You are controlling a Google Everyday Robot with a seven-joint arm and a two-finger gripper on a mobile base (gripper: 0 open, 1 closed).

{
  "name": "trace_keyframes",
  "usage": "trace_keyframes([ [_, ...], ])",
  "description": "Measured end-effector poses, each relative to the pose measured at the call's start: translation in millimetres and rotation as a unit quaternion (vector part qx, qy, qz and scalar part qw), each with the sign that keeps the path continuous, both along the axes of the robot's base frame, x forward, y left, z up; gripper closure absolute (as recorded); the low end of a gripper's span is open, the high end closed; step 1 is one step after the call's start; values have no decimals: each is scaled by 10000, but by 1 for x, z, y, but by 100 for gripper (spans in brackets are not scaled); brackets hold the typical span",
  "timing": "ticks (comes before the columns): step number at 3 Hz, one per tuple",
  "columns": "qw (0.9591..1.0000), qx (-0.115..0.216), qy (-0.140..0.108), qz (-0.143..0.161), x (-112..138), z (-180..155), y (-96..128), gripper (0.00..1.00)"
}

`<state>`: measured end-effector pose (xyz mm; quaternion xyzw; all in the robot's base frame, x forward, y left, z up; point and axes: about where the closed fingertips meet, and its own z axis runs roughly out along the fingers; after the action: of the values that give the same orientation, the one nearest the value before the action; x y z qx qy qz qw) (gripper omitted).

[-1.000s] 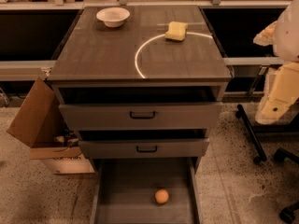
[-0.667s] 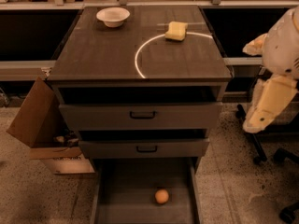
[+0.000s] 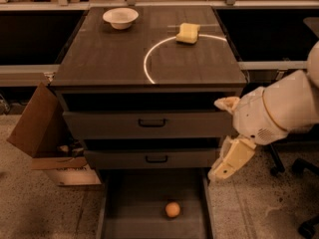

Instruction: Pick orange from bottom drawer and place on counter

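One small round orange fruit (image 3: 172,209) lies on the floor of the open bottom grey drawer (image 3: 124,218), a little right of centre. Above it sit two upper grey drawers (image 3: 99,126), each with one black handle, making three drawers in all. The dark wood-grain surface (image 3: 109,59) carries one white bowl (image 3: 120,18) and one yellow rectangular sponge (image 3: 188,33), which lies on the single white arc line (image 3: 147,63). One cream-coloured tool (image 3: 230,159) hangs right of the drawers, apart from the fruit. It is fully open.
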<state>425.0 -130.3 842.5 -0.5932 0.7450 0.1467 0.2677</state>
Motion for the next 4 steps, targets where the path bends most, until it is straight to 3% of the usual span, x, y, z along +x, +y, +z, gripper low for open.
trace_keyframes([
  [1,9993,374,17,-50,0,6,18,0],
  [2,9995,313,18,-23,0,-1,20,0],
  [3,9997,206,11,140,3,-45,25,0],
  [4,9990,362,-2,248,5,-107,29,0],
])
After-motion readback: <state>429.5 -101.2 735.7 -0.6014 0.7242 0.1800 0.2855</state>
